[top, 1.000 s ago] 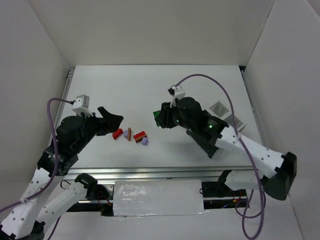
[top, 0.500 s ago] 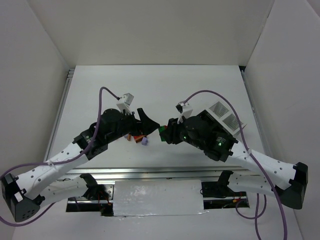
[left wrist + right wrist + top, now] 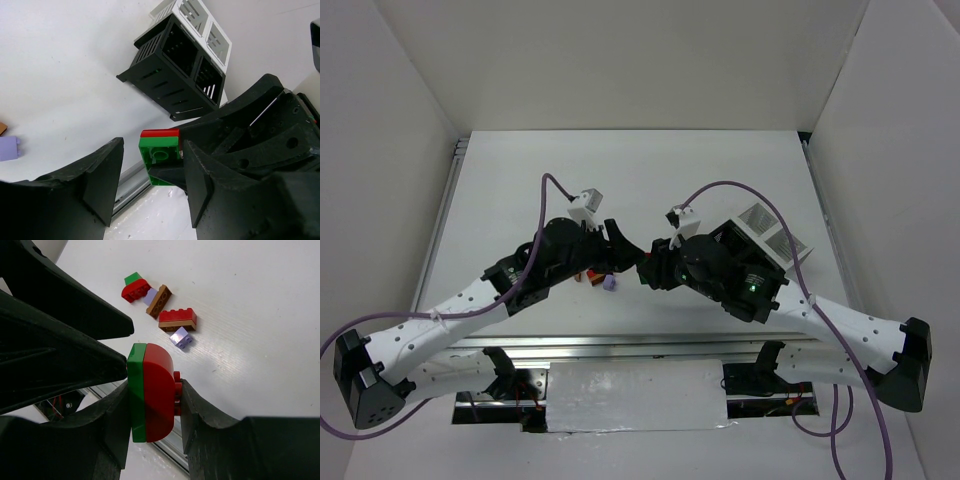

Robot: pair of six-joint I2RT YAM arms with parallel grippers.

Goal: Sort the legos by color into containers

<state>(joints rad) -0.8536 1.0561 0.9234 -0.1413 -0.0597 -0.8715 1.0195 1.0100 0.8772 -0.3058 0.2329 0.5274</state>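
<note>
My right gripper [image 3: 152, 405] is shut on a joined pair of legos, a red brick [image 3: 159, 390] stuck to a thin green one [image 3: 135, 390], held above the table. My left gripper [image 3: 152, 180] stands open around that same pair [image 3: 160, 150]. Its right finger is at the brick and its left finger is still apart from it. In the top view the two grippers [image 3: 628, 258] [image 3: 650, 270] meet at mid-table. Loose legos lie below: a red and green piece [image 3: 135, 289], a brown one [image 3: 159, 300], red on brown [image 3: 178, 319], lavender [image 3: 181, 338]. The containers [image 3: 760, 235] stand at the right.
The block of bins [image 3: 175, 70] has slotted black walls and two white-walled cells at its far side. A metal rail [image 3: 620, 345] runs along the table's near edge. White walls close in the table on three sides.
My left arm swung right from the loose pile to the right gripper, and its jaws narrowed around the held brick pair. The right gripper shifted slightly left and nearer, still gripping.
</note>
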